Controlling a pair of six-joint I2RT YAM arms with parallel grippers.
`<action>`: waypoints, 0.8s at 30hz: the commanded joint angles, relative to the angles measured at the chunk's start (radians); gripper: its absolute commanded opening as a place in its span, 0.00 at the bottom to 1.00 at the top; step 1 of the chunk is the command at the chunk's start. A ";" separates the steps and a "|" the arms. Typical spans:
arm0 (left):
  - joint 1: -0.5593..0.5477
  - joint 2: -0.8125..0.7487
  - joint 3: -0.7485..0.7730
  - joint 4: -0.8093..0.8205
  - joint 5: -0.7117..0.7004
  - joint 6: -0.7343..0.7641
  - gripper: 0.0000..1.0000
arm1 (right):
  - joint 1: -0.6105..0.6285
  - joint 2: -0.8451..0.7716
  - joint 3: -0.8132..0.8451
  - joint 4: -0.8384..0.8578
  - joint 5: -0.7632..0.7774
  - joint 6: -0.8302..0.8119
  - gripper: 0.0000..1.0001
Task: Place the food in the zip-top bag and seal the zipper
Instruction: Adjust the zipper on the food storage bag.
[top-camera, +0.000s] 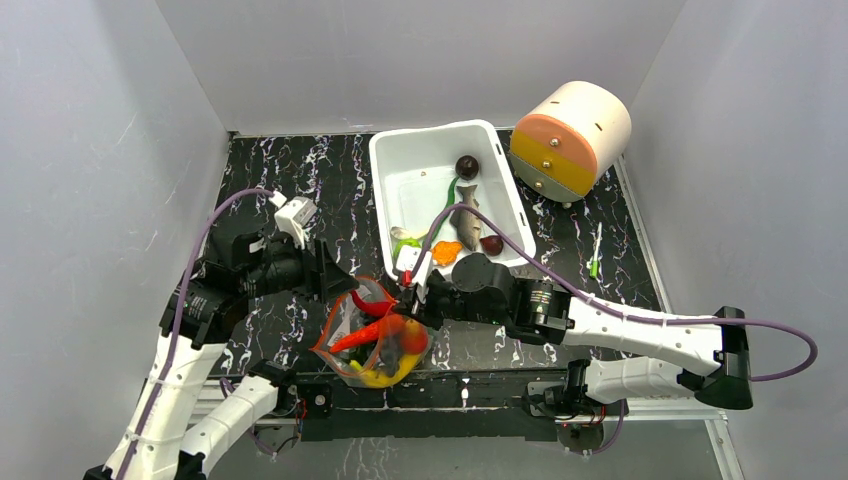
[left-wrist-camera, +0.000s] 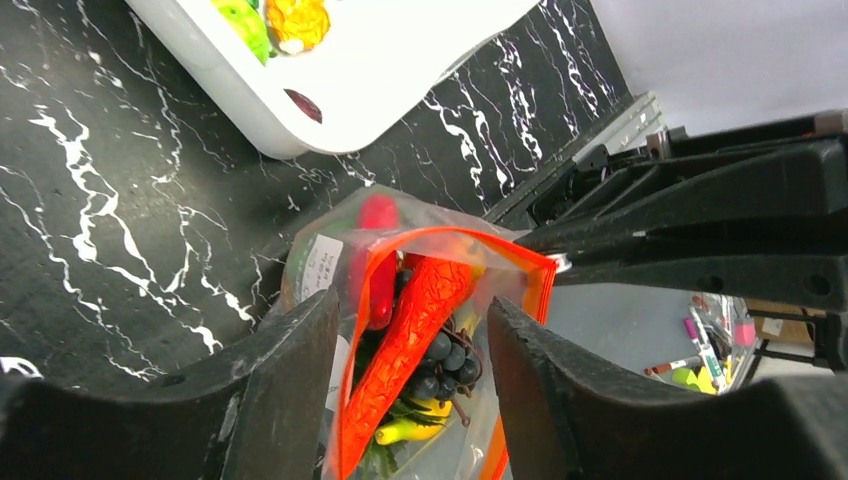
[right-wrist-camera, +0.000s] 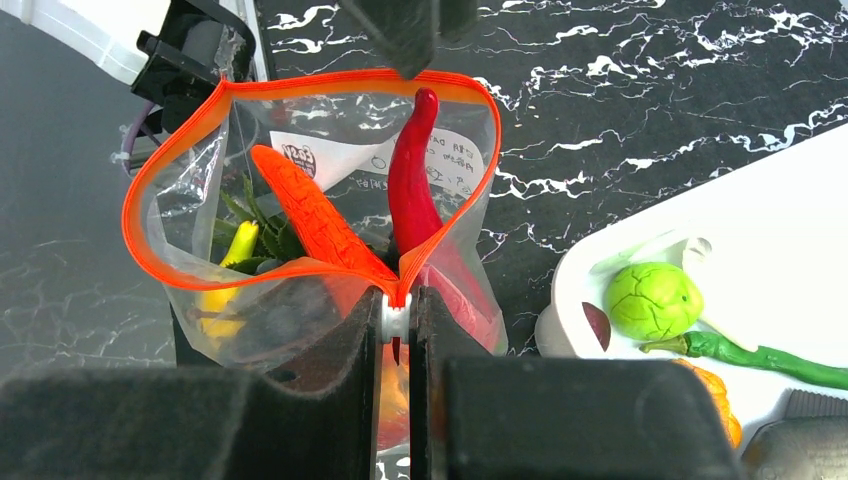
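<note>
While the right gripper (right-wrist-camera: 397, 303) is clamped tight on the near side of the zipper (right-wrist-camera: 300, 85), I read the step in hand as holding the mouth of the zip-top bag (right-wrist-camera: 200, 180) open for loading. That is a judgement, not a certainty. The bag hangs from the right gripper above the black marbled table (left-wrist-camera: 120, 200) between the two grippers, near the front corner of the white bin (top-camera: 395, 165). It contains a red chili (right-wrist-camera: 412, 190), an orange carrot-like piece (right-wrist-camera: 315, 225), dark grapes (left-wrist-camera: 445, 365) and a banana (right-wrist-camera: 238, 245). The fish (top-camera: 468, 215) and the lime (right-wrist-camera: 652, 300) lie in the bin, so I judge loading incomplete and sealing not yet due.

Procedure:
1. Hold the right pinch on the strip alone; catching the film below it would fold the mouth.
2. The left gripper (left-wrist-camera: 410, 305) straddles the mouth with its jaws wide apart, and I see nothing clamped in them. If I send it for food, I raise it straight off the rim so the floppy film is not dragged.
3. The chili and the carrot-like piece reach about rim level. I would seat them lower before pressing the strip.

View notes: the right wrist view shows the whole loop of the mouth and the pinch point, which the arms largely cover from above. The left wrist view alone shows the grapes clearly. Only the top view shows the full bin
</note>
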 joint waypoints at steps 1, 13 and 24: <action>-0.002 -0.017 -0.038 0.018 0.102 0.020 0.56 | -0.001 -0.013 0.032 0.081 0.043 0.044 0.00; -0.003 -0.037 -0.082 -0.129 -0.016 0.099 0.39 | 0.000 -0.107 -0.064 0.142 0.126 0.074 0.00; -0.002 0.019 0.124 -0.035 0.026 0.033 0.00 | -0.016 -0.121 -0.090 0.047 0.247 -0.020 0.00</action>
